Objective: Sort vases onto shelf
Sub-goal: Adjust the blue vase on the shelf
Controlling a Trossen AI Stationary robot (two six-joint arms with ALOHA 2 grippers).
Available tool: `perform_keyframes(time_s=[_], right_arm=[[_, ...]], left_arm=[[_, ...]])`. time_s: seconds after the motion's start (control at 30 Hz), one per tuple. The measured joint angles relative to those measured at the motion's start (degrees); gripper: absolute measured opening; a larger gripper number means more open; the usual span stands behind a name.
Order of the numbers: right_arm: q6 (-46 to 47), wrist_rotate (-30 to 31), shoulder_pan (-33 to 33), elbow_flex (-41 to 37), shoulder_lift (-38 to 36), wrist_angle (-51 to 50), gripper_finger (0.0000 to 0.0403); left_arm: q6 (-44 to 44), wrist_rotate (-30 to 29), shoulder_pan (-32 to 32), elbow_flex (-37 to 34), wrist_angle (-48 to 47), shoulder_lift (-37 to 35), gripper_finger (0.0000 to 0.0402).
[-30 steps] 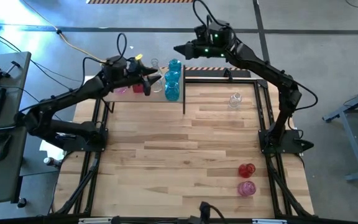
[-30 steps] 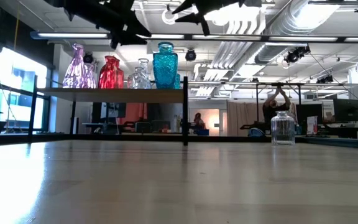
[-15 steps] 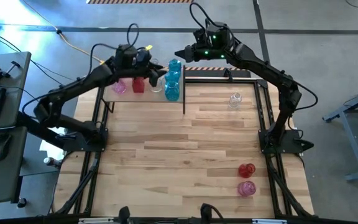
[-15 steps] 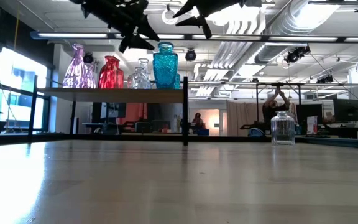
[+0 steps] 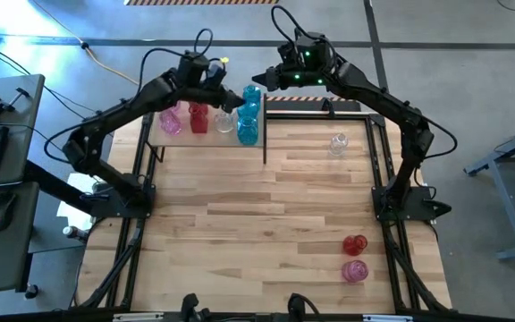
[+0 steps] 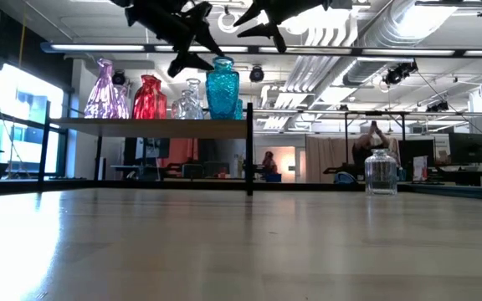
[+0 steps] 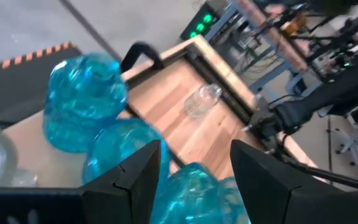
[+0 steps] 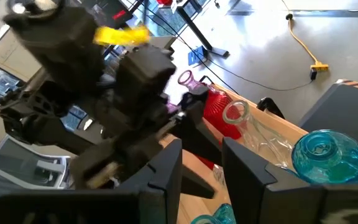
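The shelf (image 5: pixel 206 136) stands at the table's far left. On it stand two pink vases (image 5: pixel 170 120), two red vases (image 5: pixel 198 119), two clear vases (image 5: pixel 224 122) and three teal vases (image 5: pixel 249 114), each on its base. My left gripper (image 5: pixel 232 97) hovers open above the teal vases (image 7: pixel 82 99) and holds nothing. My right gripper (image 5: pixel 260 77) hangs open just beyond the shelf's far right corner, pointing at the left gripper (image 8: pixel 166 118). A clear vase (image 5: pixel 338 143) stands on the table at the far right. A red vase (image 5: pixel 355 244) and a pink vase (image 5: pixel 354 270) stand at the near right.
The shelf's black post (image 5: pixel 265 134) rises at its right edge. The wooden tabletop (image 5: pixel 257 224) lies bare across its middle and near left. In the low view a person (image 6: pixel 366 142) shows in the room behind the table.
My left gripper has gone toward the table's far right, from over the red vases to above the teal vases, while its wrist rolled. Its fingers have kept the same gap. The vases have stayed where they were.
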Motion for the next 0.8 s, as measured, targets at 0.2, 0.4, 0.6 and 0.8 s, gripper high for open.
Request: perform_keyframes(time_s=[0.2,0.4,0.6,0.8], right_arm=[[0.0,0.01,0.0,0.0,0.0,0.0,0.0094],[0.0,0.02,0.02,0.0,0.0,-0.02,0.0094],[-0.03,0.02,0.02,0.0,0.0,-0.02,0.0094],[-0.42,0.07,0.02,0.0,0.0,-0.04,0.0094]], left_arm=[[-1.0,-0.11,0.35,0.03,-2.56,1.31,0.0186],[-2.23,-0.01,0.3,0.04,-2.73,3.05,0.0186],[-3.09,-0.06,0.3,0.01,-2.62,4.55,0.0186],[-3.51,-0.21,0.3,0.01,-2.61,5.02,0.0186]])
